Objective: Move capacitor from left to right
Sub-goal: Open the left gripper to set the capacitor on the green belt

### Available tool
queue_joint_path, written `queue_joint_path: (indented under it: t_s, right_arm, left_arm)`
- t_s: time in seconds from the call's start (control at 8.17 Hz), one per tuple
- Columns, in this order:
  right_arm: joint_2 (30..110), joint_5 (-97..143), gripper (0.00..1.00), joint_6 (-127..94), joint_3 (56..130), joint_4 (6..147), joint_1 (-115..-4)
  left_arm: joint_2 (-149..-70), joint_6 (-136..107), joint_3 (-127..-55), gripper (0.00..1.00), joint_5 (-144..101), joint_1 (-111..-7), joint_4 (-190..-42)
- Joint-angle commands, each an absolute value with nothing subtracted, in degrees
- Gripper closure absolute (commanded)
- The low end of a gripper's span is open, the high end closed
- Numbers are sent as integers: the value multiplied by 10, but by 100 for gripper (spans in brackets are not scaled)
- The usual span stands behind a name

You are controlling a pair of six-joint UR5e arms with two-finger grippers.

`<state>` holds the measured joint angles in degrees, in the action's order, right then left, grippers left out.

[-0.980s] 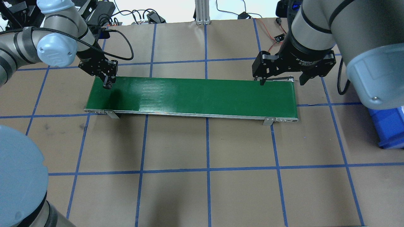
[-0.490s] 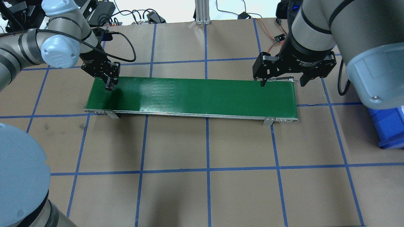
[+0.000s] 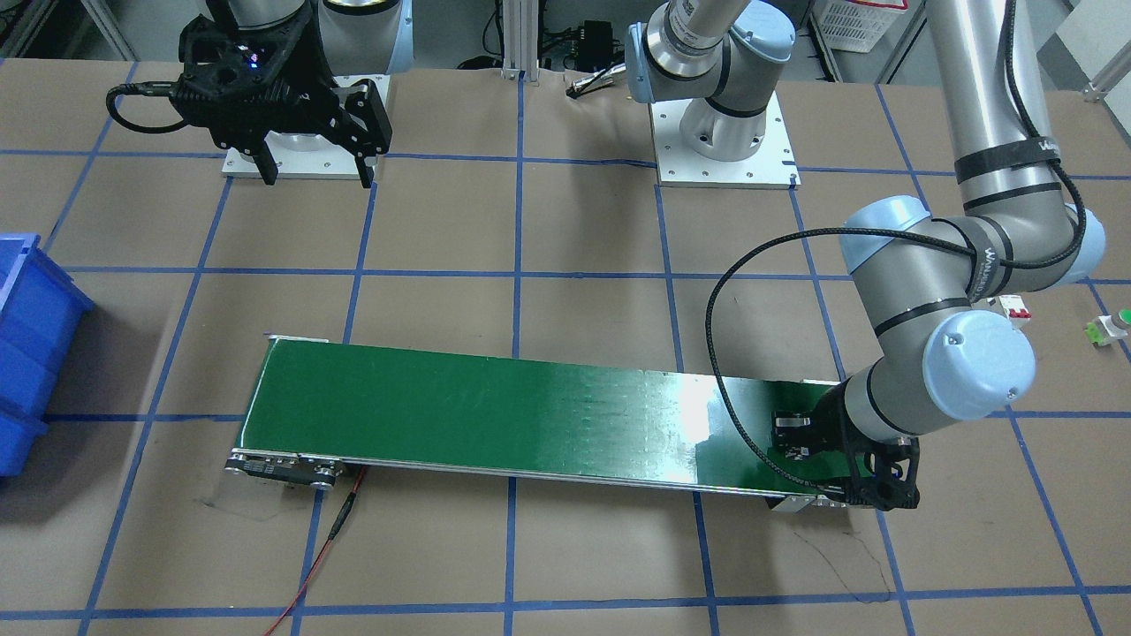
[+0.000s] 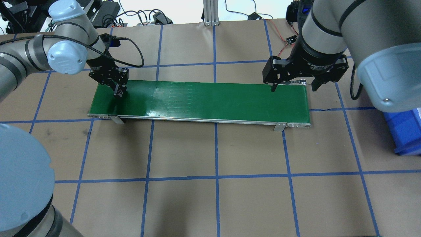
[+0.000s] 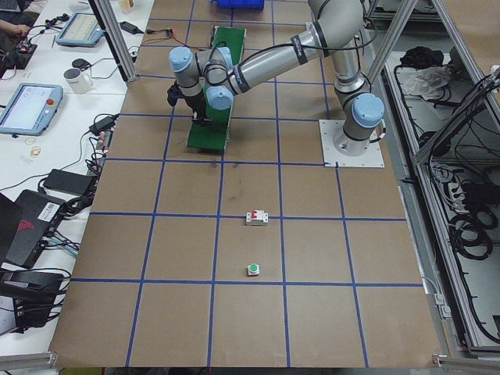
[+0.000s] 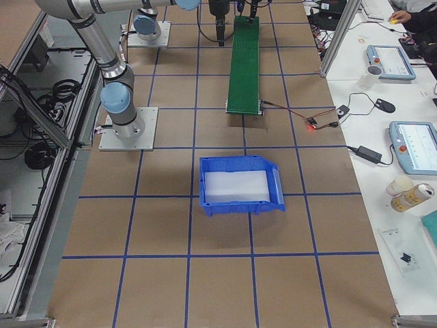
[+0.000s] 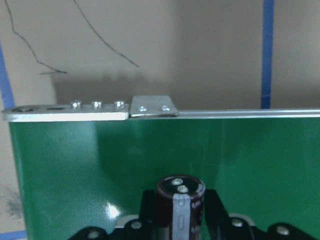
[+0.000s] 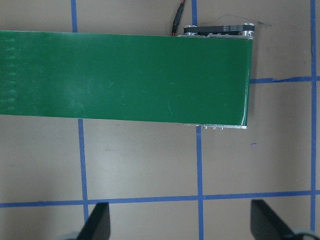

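Observation:
The capacitor (image 7: 176,192), a dark cylinder with a pale stripe and a silvery top, is clamped between my left gripper's fingers (image 7: 214,206). My left gripper (image 4: 119,92) is shut on it and holds it low over the left end of the green conveyor belt (image 4: 213,98). In the front view this gripper (image 3: 797,439) is at the belt's right end. My right gripper (image 4: 292,87) is open and empty, high over the far edge of the belt's right end (image 8: 125,75); it also shows in the front view (image 3: 315,179).
A blue bin (image 6: 239,184) stands on the table beyond the belt's right end (image 4: 406,131). A white breaker with red switches (image 5: 257,218) and a green-capped button (image 5: 253,269) lie on the table far to my left.
My left gripper has moved down a little with the capacitor, over the belt's left end. The right gripper has barely moved.

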<state>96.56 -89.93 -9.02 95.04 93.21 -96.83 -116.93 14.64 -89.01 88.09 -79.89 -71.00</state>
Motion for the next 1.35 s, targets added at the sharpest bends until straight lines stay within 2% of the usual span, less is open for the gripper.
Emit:
queue_joint_path:
  t_s: [0.0,0.37,0.86,1.22]
  right_arm:
    - [948,-901,0,-84,950,934,-969]
    - [844,-904,0,-59,953,943,-961]
    - [747,-902,0,16,958,1071,-924]
    - [721,-889,0,19,966,1100,-920]
  left_arm:
    - [-1163,121,-895,0,787,-799,-708]
    - [-1102,118,-886,0,838,-807,-734]
    - [-966,12,-879,0,864,-866,-897]
    - [-912,19,-881,0,897,-885,-915]
